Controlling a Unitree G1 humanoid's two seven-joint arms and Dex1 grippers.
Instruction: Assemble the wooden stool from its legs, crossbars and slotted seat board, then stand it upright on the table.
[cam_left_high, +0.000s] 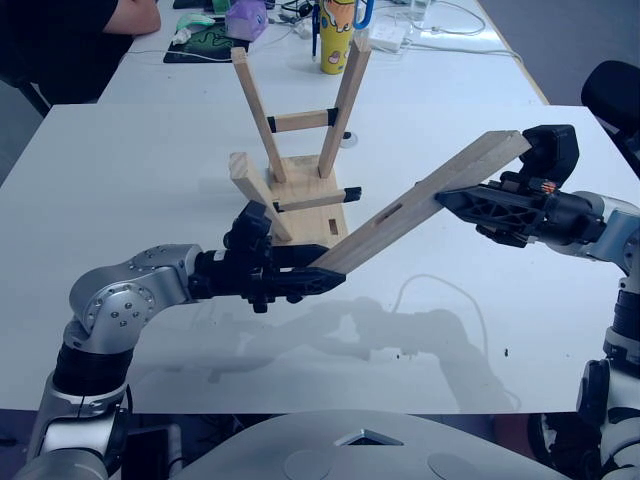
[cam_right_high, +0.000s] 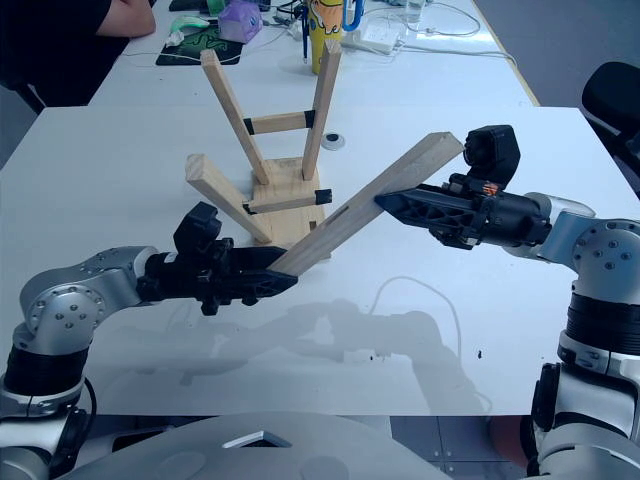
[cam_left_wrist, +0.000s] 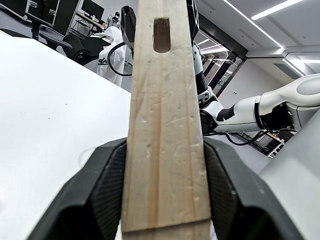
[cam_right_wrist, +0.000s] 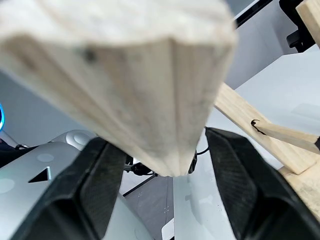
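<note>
Above the middle of the white bench (cam_left_high: 120, 200), a loose wooden leg (cam_left_high: 420, 205) hangs on a slant, clear of the surface, its low end toward the robot's left and its high end toward the right. A small slot (cam_left_wrist: 161, 35) is cut partway along it. The left gripper (cam_left_high: 335, 273) is clamped on the low end, one finger (cam_left_wrist: 112, 195) pressed flat on each side. The right gripper (cam_left_high: 447, 197) lies along the high end, but whether it grips or only flanks the wood cannot be told.

Just behind the leg, the seat board (cam_left_high: 318, 222) lies flat on the bench. Two legs (cam_left_high: 258, 105) (cam_left_high: 345, 100) rise from it, joined by a crossbar (cam_left_high: 300, 121). A third leg (cam_left_high: 258, 195) leans out at the front left with a second crossbar (cam_left_high: 310, 201) beside it.

Bare surface stretches left, right and toward the near edge, where the thin shadow of a cable (cam_left_high: 440, 290) curls. A yellow cup (cam_left_high: 337, 35) stands on the table beyond the far edge.
</note>
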